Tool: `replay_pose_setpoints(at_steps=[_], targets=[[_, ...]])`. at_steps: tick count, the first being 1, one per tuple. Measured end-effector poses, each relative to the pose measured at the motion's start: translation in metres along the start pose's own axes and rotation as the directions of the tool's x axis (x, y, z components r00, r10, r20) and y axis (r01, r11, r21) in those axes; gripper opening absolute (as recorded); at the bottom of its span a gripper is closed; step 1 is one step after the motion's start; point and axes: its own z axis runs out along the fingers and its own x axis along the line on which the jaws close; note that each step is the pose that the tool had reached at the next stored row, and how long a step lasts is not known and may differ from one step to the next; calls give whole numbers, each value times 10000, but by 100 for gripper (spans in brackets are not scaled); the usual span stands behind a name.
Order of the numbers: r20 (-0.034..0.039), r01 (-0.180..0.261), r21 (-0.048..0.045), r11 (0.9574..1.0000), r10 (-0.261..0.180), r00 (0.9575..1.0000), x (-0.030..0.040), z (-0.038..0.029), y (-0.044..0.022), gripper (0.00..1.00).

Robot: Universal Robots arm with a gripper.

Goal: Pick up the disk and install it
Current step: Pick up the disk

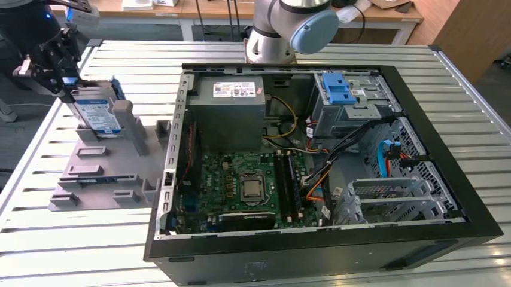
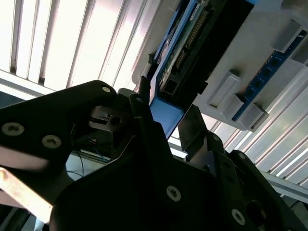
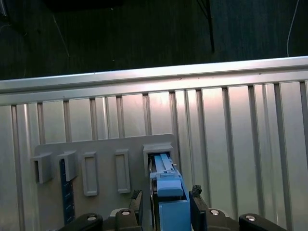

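1 disk (image 1: 97, 113) on end in 1 grey holder (image 1: 96, 176), long axis approx. vertical, label twd PC case (image 1: 471, 197); 1 gripper (image 3: 166, 193), jaws closing on disk's top.

One disk (image 1: 97, 113), one gripper (image 1: 70, 88), one grey fixture (image 1: 96, 173), one open computer case (image 1: 319, 248).

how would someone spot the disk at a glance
Find the open computer case; to the exterior view's left lies a grey slotted holder. The disk stands upright at its far end by the gripper, the only silver slab framed in blue.
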Motion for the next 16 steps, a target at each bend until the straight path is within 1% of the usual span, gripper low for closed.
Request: replay_pose_setpoints(at_steps=[6,13,16], targets=[[1,-43,1,10000,43,10000,0,14,0,51],[0,-36,0,10000,36,10000,1,53,1,51],[-2,109,-4,9999,-109,9999,1,62,1,51]])
